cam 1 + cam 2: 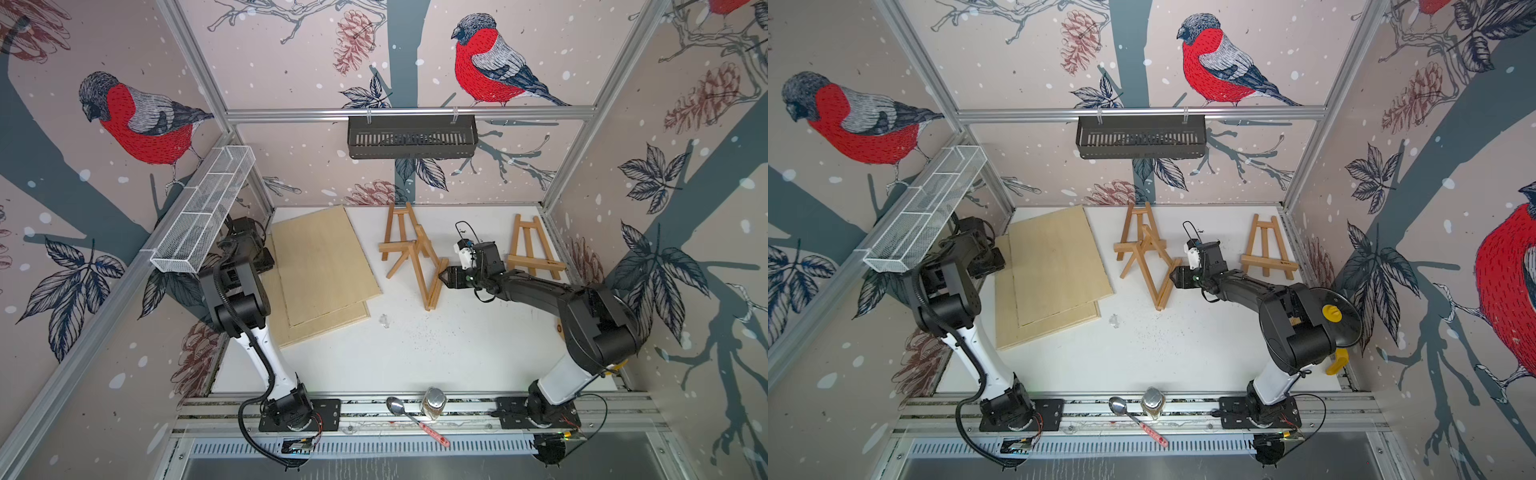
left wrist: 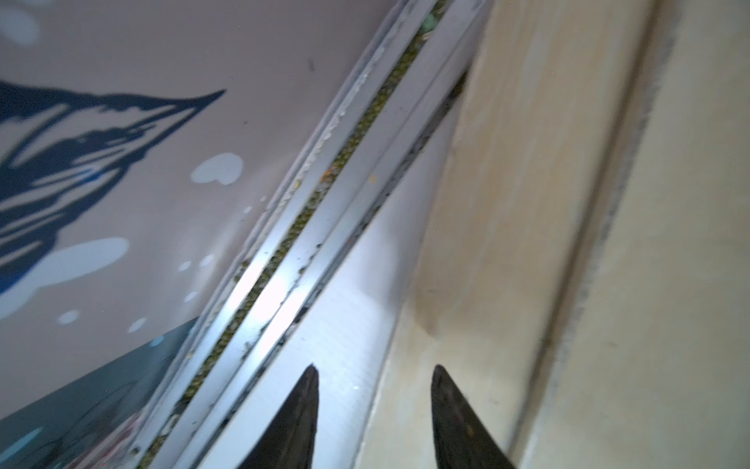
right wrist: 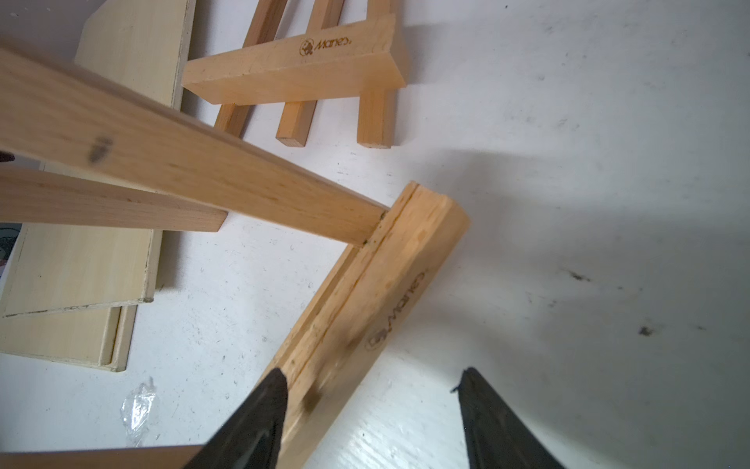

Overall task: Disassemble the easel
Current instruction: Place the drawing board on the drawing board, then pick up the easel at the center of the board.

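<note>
On the white bench (image 1: 415, 353), the tipped easel (image 1: 437, 286) lies centrally, its ledge (image 3: 377, 292) inside the wide jaws of the right pincer (image 3: 371, 371), likely lined up for gripping, while the left pincer (image 2: 375, 367) hangs parted, empty, beside the boards (image 1: 324, 257).

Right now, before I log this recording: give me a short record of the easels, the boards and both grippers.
tipped easel: on its side mid-table, overlapping a second easel behind it
third easel: apart, back right
boards: two, stacked, left side
right gripper: open, the tipped easel's ledge between its fingers, not clamped
left gripper: open, empty, by the boards' outer edge
progress: all easels look still assembled
</note>
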`<action>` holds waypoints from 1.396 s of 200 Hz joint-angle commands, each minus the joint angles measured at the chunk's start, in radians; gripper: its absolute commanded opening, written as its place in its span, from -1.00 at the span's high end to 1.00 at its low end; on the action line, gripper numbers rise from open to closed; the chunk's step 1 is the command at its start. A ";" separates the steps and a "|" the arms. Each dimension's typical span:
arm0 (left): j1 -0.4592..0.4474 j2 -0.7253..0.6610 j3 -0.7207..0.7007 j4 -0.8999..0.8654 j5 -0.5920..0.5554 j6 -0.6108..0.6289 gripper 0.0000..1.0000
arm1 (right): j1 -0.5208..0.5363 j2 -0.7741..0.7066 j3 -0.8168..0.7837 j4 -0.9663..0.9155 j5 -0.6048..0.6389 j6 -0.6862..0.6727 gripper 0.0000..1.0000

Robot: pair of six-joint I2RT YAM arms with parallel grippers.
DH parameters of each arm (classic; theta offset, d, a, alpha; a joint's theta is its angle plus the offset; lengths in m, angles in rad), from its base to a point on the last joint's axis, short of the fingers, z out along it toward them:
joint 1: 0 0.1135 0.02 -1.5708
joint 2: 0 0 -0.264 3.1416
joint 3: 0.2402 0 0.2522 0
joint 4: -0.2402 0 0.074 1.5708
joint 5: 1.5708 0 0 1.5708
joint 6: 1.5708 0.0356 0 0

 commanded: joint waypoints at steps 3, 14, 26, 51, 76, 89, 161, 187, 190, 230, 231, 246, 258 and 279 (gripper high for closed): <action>0.000 0.022 0.006 -0.043 -0.166 0.020 0.04 | 0.004 0.002 0.008 0.014 0.006 0.011 -0.37; 0.000 0.016 0.008 -0.042 -0.166 0.019 0.04 | 0.004 0.005 0.009 0.014 0.006 0.011 -0.37; -0.001 -0.013 0.004 -0.033 -0.157 0.018 0.05 | 0.005 0.006 0.008 0.016 0.007 0.011 -0.37; -0.017 -0.119 -0.003 -0.018 -0.122 0.015 0.14 | 0.009 -0.002 0.005 0.019 0.010 0.012 -0.37; -0.049 -0.231 0.005 -0.031 -0.030 0.004 0.34 | 0.015 -0.013 0.001 0.013 0.016 0.011 -0.37; -0.083 -0.283 0.013 -0.044 -0.005 0.002 0.37 | 0.019 -0.018 0.000 0.006 0.021 0.007 -0.37; -0.338 -0.560 -0.068 -0.014 0.137 -0.032 0.44 | 0.039 -0.039 -0.058 0.048 0.005 0.049 -0.36; -0.473 -0.681 -0.191 0.064 0.165 -0.088 0.44 | 0.053 -0.046 -0.072 0.066 -0.003 0.068 -0.35; -0.494 -0.693 -0.208 0.078 0.164 -0.093 0.44 | 0.053 -0.048 -0.074 0.070 -0.004 0.072 -0.35; -0.689 -0.838 -0.403 0.250 0.145 -0.188 0.44 | 0.062 -0.062 -0.107 0.131 -0.015 0.119 -0.33; -0.691 -0.841 -0.409 0.257 0.145 -0.190 0.44 | 0.063 -0.062 -0.108 0.133 -0.015 0.120 -0.33; -0.716 -0.894 -0.498 0.343 0.167 -0.227 0.45 | 0.069 -0.059 -0.116 0.156 -0.004 0.137 -0.31; -0.724 -0.927 -0.540 0.392 0.178 -0.241 0.44 | 0.074 -0.053 -0.118 0.170 0.005 0.145 -0.30; -0.732 -0.961 -0.593 0.423 0.156 -0.265 0.44 | 0.080 -0.034 -0.119 0.195 0.004 0.165 -0.27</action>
